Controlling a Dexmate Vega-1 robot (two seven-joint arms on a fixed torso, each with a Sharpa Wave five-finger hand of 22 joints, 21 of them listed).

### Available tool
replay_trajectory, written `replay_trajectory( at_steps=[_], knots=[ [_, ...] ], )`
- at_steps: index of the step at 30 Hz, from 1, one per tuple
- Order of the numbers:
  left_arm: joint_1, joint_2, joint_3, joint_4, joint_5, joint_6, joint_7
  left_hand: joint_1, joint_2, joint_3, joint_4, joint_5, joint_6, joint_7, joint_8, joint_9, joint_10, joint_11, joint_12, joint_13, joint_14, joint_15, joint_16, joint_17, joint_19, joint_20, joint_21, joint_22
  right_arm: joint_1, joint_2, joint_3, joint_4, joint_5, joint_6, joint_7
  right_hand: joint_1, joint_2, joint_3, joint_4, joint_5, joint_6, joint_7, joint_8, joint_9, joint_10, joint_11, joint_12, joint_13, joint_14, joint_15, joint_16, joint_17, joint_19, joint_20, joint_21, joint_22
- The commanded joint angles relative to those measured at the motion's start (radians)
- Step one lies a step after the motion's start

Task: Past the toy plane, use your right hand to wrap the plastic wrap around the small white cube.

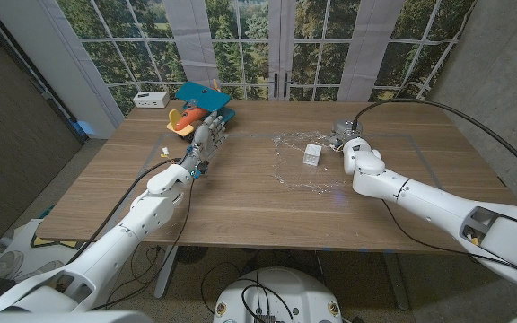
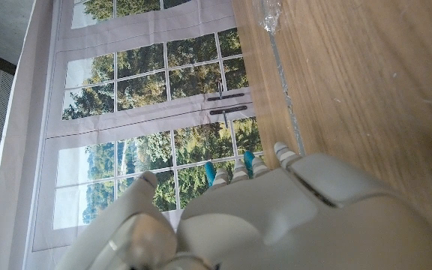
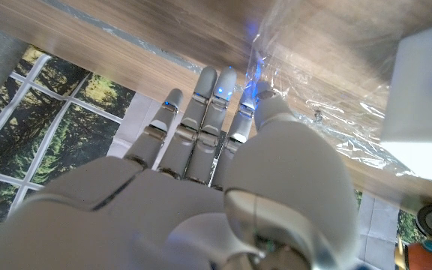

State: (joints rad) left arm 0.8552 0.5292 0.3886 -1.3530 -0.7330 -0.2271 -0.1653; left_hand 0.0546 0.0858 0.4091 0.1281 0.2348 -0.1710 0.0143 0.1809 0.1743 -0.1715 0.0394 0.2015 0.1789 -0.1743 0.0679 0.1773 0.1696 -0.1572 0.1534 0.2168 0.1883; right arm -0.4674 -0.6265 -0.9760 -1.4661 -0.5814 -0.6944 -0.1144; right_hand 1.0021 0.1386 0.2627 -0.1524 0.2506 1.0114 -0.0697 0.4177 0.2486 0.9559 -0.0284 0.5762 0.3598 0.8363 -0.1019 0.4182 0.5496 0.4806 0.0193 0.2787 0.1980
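Observation:
The small white cube [image 1: 311, 154] stands on a crinkled sheet of clear plastic wrap [image 1: 294, 170] past the table's middle. My right hand [image 1: 343, 136] is just right of the cube at the wrap's edge. In the right wrist view its fingers [image 3: 201, 112] reach out straight and close together over the wrap [image 3: 336, 120], holding nothing, with the cube [image 3: 426, 97] off to one side. The toy plane [image 1: 197, 106], blue-winged with an orange body, lies at the back left. My left hand [image 1: 206, 138] is just in front of it, fingers extended and holding nothing.
A small white box [image 1: 151, 99] sits at the table's back left corner beside the plane. Bare wood [image 1: 240, 206] stretches across the front half of the table. A grey taped line [image 1: 420, 152] runs along the right side. Windows stand behind the table.

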Motion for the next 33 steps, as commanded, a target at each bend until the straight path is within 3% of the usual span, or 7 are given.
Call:
replay_trajectory(
  at_steps=[1,10,20,28,33],
  knots=[
    [-0.005,0.002,0.003,0.004,0.001,0.0,-0.011,0.003,0.011,-0.003,0.0,0.002,-0.124,-0.006,0.0,0.002,-0.174,0.003,-0.005,0.003,-0.182,-0.001,0.0,0.003,-0.002,0.004,-0.005,0.004,-0.109,-0.04,0.121,-0.121,0.077,0.076,-0.101,0.002,0.013,0.003,0.007,-0.003,0.011,0.006,0.008,0.006,0.01,0.006,0.009,0.007,0.013,-0.101,0.005,0.007,0.006,-0.009,0.007,0.001],
    [-0.01,0.0,0.006,0.008,-0.002,-0.003,-0.027,0.004,0.012,-0.003,0.001,0.002,-0.125,-0.007,0.0,0.002,-0.173,0.002,-0.005,0.003,-0.182,0.0,0.0,0.003,-0.002,0.005,-0.005,0.004,-0.194,-0.105,0.18,-0.248,0.085,0.101,-0.134,0.008,0.015,0.004,0.008,-0.007,0.014,0.008,0.017,0.013,0.012,0.007,0.019,0.018,0.017,-0.1,0.005,0.012,0.004,-0.011,0.007,0.001],
    [-0.027,-0.008,0.018,0.027,0.003,-0.006,-0.052,0.004,0.012,-0.004,0.001,0.002,-0.124,-0.007,0.001,0.002,-0.173,0.001,-0.004,0.003,-0.182,-0.001,0.0,0.003,-0.001,0.005,-0.004,0.004,-0.24,-0.201,0.158,-0.382,-0.022,0.093,-0.037,0.024,0.009,0.005,0.001,-0.012,0.006,0.0,0.019,0.015,-0.011,0.008,0.024,0.033,-0.01,-0.106,-0.012,0.017,-0.006,-0.018,0.005,0.001],
    [-0.035,-0.015,0.023,0.041,0.001,-0.004,-0.064,0.004,0.013,-0.004,0.001,0.002,-0.119,-0.007,0.003,0.002,-0.174,0.002,-0.004,0.003,-0.182,-0.001,0.001,0.003,-0.001,0.004,-0.004,0.004,-0.25,-0.223,0.14,-0.431,-0.113,0.102,0.06,0.032,-0.003,0.003,-0.001,-0.016,0.019,-0.015,0.023,0.01,-0.043,0.0,0.021,0.043,-0.04,-0.105,-0.036,0.015,-0.013,-0.018,0.003,0.001],
    [-0.035,-0.017,0.022,0.041,0.0,-0.004,-0.06,0.004,0.014,-0.004,0.001,0.003,-0.117,-0.007,0.004,0.002,-0.174,0.003,-0.005,0.003,-0.182,0.0,0.001,0.003,-0.001,0.005,-0.004,0.004,-0.264,-0.231,0.16,-0.451,-0.116,0.135,0.103,0.038,-0.007,0.003,-0.001,-0.018,0.024,-0.015,0.021,0.004,-0.086,-0.011,0.006,0.042,-0.065,-0.107,-0.057,0.01,-0.015,-0.015,0.003,0.001]
  ],
)
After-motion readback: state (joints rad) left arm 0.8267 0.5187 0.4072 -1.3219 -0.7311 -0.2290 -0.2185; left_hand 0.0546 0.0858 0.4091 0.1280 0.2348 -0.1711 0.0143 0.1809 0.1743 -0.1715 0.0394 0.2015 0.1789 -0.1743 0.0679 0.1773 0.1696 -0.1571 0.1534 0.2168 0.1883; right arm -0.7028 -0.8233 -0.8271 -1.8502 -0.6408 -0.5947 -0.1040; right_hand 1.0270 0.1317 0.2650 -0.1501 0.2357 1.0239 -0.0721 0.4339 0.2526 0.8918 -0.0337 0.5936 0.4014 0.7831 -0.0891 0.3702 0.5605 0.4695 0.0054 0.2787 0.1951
